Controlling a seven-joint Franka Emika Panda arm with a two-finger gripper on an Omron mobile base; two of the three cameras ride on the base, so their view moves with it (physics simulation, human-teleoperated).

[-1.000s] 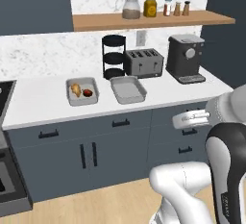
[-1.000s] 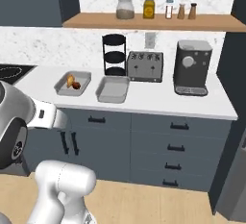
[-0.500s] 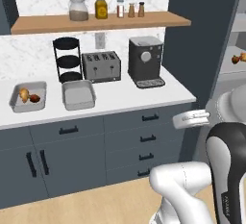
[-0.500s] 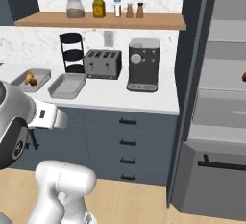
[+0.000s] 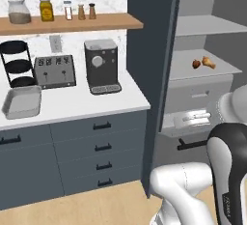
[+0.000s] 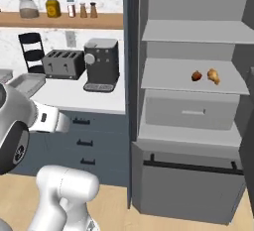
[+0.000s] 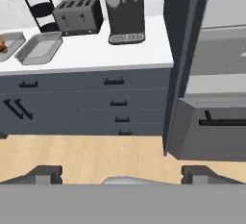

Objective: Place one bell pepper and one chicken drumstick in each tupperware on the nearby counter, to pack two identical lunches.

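Gripper [image 7: 122,174]: fingertips stand wide apart at the bottom of the hand view, nothing between them, over bare wooden floor in front of the drawers.

Open fridge cabinet: one bell pepper [image 6: 197,76] and one chicken drumstick [image 6: 214,76] lie side by side, near each other, on the middle shelf [image 6: 168,82], pepper to the left.

Counter [image 5: 77,105]: an empty tupperware [image 5: 21,101] sits at the left, in front of the black tiered rack [image 5: 19,64]. Toaster [image 5: 54,71] and coffee machine [image 5: 102,66] stand to its right. In the hand view a second tupperware [image 7: 10,45] lies just left of the empty one, with an orange-brown piece at its edge; contents otherwise cut off.
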